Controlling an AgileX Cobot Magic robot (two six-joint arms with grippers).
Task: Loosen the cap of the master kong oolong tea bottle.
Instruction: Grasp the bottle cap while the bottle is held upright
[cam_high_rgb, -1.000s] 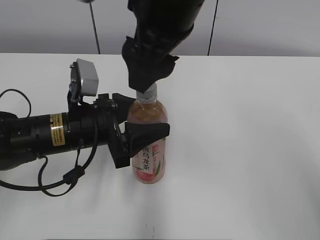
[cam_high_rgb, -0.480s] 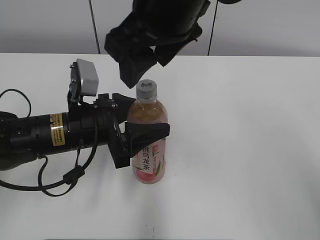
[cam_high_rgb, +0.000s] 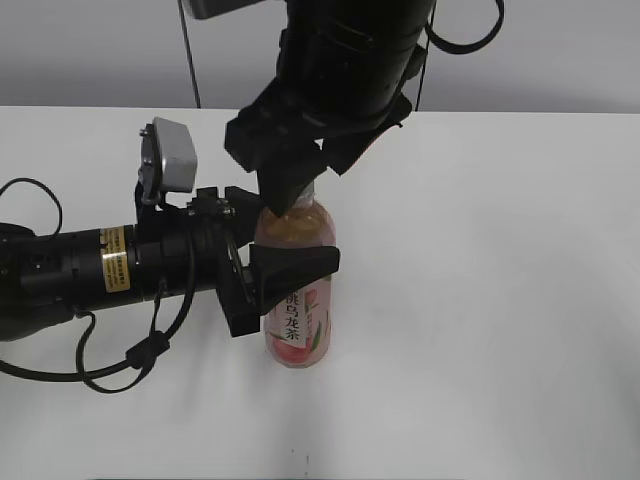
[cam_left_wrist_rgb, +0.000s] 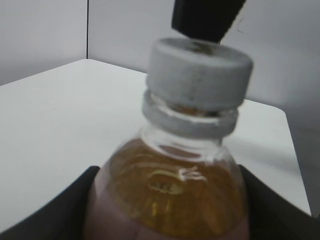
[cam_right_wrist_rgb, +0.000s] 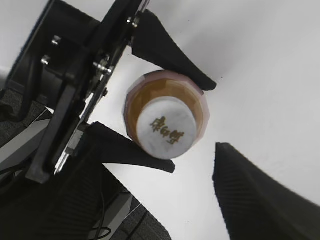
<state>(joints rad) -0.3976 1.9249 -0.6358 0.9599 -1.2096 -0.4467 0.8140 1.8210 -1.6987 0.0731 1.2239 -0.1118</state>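
The bottle is clear glossy plastic; its cap is matt white plastic. The desk looks smooth matt white. End effector fingers show ribbed black pads.

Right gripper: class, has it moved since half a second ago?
Yes. The right gripper has dropped from above the bottle down around its cap, which it now hides in the exterior view.

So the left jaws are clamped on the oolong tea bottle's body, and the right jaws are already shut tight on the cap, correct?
Not quite. The left gripper does clamp the master kong oolong tea bottle, but the right gripper is not shut on the cap. The right wrist view shows its jaws spread wide, with clear gaps on both sides of the cap, so it is open above it.
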